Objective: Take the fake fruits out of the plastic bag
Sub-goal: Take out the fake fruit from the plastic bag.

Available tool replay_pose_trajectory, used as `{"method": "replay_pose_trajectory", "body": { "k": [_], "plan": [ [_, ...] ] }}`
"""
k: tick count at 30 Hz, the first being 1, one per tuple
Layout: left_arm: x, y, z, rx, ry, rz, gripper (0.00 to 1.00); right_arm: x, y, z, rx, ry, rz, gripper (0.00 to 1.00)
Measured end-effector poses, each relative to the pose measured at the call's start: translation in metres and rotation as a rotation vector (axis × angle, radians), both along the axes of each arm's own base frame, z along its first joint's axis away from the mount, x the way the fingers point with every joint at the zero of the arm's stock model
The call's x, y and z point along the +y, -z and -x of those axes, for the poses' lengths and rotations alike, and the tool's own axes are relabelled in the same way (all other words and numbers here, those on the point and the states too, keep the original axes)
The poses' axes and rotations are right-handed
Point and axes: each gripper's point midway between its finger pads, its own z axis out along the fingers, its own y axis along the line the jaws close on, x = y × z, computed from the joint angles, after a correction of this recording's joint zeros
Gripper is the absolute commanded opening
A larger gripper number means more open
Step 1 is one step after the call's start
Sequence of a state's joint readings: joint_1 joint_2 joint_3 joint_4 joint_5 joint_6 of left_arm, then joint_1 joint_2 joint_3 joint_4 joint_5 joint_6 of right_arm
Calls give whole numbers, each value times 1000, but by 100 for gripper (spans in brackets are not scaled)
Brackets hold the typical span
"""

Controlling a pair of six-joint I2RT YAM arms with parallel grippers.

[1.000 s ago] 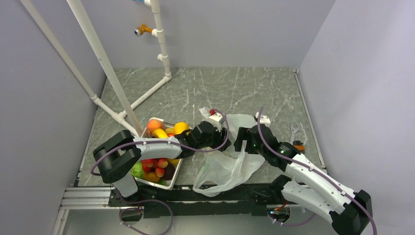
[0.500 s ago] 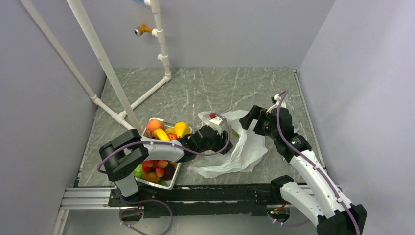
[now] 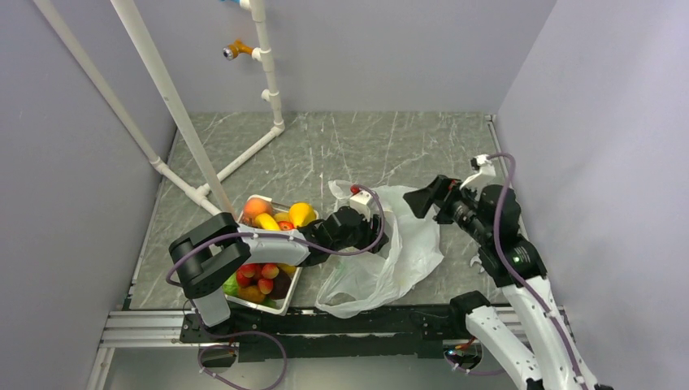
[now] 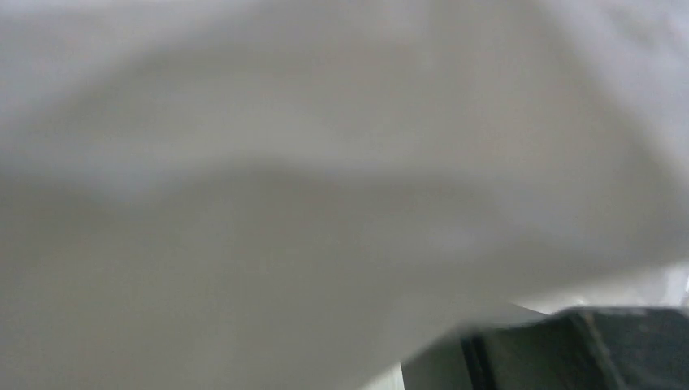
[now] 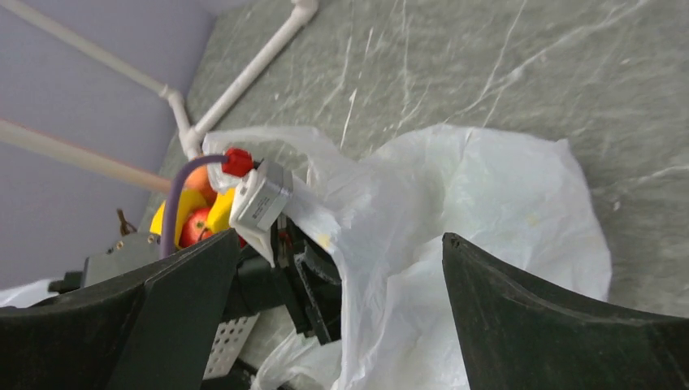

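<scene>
The white plastic bag (image 3: 406, 248) lies crumpled on the table in front of the arms; it also shows in the right wrist view (image 5: 479, 211). My left gripper (image 3: 367, 231) is pushed into the bag's mouth, and its fingers are partly hidden by plastic. The left wrist view shows mostly blurred white plastic (image 4: 325, 162). My right gripper (image 3: 422, 200) is open and empty, raised just behind the bag's right side (image 5: 341, 240). A yellow banana (image 3: 266, 221), a yellow-orange fruit (image 3: 301, 213), red strawberry-like fruits (image 3: 258, 276) and a green fruit (image 3: 230, 283) lie in the basket. No fruit shows inside the bag.
The white mesh basket (image 3: 284, 302) stands left of the bag, and my left arm reaches across it. It also holds a peach (image 3: 257, 206) and a dark purple fruit (image 3: 281, 284). A white pipe frame (image 3: 244, 158) stands at the back left. Pale lavender walls close both sides.
My right gripper has come off the bag and moved up and back to the right. The bag has been dragged and reshaped. My left gripper has stayed inside it.
</scene>
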State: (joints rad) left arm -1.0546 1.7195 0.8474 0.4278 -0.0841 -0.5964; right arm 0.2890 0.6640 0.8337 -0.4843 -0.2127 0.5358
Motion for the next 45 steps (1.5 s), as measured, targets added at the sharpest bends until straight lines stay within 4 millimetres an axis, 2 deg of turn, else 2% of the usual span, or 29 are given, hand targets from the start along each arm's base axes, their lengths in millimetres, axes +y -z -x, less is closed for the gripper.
{"method": "replay_pose_trajectory", "body": {
  "k": [3, 4, 6, 9, 11, 13, 15, 17, 22, 29, 34, 37, 41, 45],
  "plan": [
    [0, 0, 0, 2, -1, 2, 58, -11, -8, -4, -30, 69, -1, 84],
    [0, 0, 0, 2, -1, 2, 58, -13, -5, -12, -22, 95, 4, 80],
    [0, 0, 0, 3, 0, 3, 59, -14, 7, -33, 13, 127, 16, 63],
    [-1, -2, -3, 7, 0, 0, 62, -13, 43, -71, 113, 156, 28, 60],
    [-5, -5, -7, 9, 0, 4, 63, -11, 76, -94, 189, 161, 36, 59],
    [-8, -7, -12, 11, -2, 6, 63, -12, 112, -103, 271, 165, 50, 56],
    [-11, -6, -16, 14, -5, -6, 64, -12, 139, -104, 337, 160, 55, 53],
    [-16, -6, -24, 19, -16, -32, 65, -10, 151, -106, 364, 145, 47, 52],
    [-29, -6, -38, 21, -36, -72, 70, -6, 177, -104, 400, 123, 26, 52],
    [-42, 9, -47, 13, -67, -191, 73, 6, 207, -94, 479, 67, -29, 52],
    [-31, 23, -44, 15, -97, -274, 77, 11, 210, -89, 489, 40, -74, 51],
    [-25, 28, -44, 12, -107, -311, 77, 14, 210, -86, 496, 21, -85, 38],
    [-23, 29, -45, 4, -107, -321, 77, 19, 209, -84, 500, -9, -108, 34],
    [-19, 38, -41, -10, -84, -319, 80, 24, 209, -80, 521, -45, -136, 22]
  ]
}}
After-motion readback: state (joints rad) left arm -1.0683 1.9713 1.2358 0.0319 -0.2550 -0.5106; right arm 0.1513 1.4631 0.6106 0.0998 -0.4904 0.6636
